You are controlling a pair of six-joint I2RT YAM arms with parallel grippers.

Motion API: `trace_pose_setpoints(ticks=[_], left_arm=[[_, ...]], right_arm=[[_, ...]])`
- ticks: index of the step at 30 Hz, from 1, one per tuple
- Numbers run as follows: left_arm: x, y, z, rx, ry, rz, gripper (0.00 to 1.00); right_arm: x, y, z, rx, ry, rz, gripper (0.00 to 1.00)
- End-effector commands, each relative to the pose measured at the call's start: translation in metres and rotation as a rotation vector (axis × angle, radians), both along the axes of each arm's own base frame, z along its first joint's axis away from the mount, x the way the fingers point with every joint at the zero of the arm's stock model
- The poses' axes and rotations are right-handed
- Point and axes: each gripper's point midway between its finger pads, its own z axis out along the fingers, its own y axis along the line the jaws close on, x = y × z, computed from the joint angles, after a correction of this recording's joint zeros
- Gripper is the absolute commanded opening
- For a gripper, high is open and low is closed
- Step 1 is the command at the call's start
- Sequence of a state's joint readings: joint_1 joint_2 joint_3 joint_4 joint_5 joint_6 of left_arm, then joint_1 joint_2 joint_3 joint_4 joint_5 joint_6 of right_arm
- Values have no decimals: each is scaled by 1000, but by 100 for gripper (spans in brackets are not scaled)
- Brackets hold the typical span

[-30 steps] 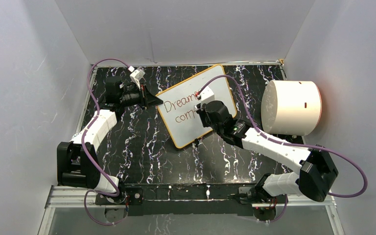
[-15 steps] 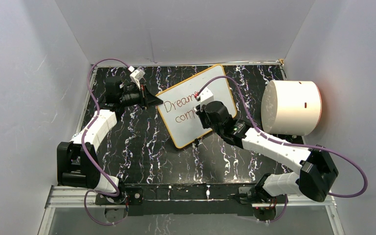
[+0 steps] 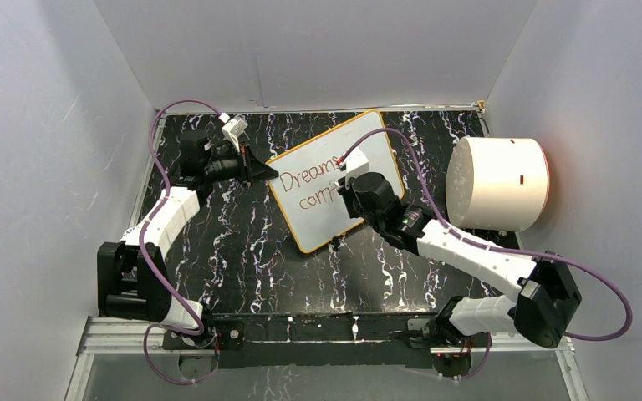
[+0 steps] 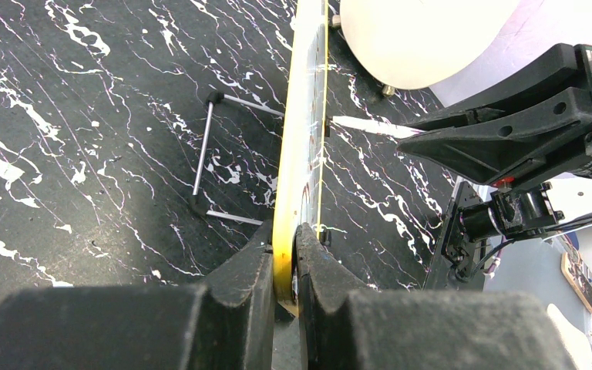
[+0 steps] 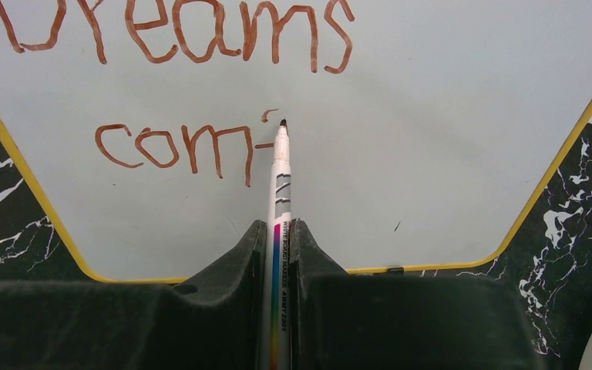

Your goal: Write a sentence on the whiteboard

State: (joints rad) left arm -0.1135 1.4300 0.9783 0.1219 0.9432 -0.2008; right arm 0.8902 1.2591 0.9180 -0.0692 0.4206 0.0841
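Note:
The whiteboard (image 3: 328, 224), white with a yellow rim, stands tilted at the middle of the black marbled table. Brown writing on it reads "Dreams" and below it "com", followed by two short strokes. My left gripper (image 3: 265, 170) is shut on the whiteboard's left edge (image 4: 302, 116), the rim pinched between its fingers (image 4: 284, 235). My right gripper (image 5: 277, 229) is shut on a white marker (image 5: 280, 181) with a rainbow stripe. The marker's dark tip (image 5: 282, 123) sits at the board face (image 5: 432, 116), just right of "com". From above, the right wrist (image 3: 371, 196) covers that spot.
A big white cylinder (image 3: 497, 184) lies at the right, a gap away from the board (image 4: 416, 38). A thin wire stand (image 4: 204, 154) props the board from behind. Grey walls close in the table on three sides.
The right arm has shifted slightly, its wrist and elbow drifting a little to the right. The left arm and the board have not moved.

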Motion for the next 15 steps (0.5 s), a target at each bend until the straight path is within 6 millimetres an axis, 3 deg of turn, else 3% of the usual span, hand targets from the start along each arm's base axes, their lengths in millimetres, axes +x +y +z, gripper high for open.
trace_pose_setpoints(ticks=[1,15], left_arm=[[-2,8,-56,133,110,54,0],[-2,8,-56,133,109,52,0]], right_arm=[[5,-1,0,15,-3,-35,0],[11,2,-5,7,-9,-42,0]])
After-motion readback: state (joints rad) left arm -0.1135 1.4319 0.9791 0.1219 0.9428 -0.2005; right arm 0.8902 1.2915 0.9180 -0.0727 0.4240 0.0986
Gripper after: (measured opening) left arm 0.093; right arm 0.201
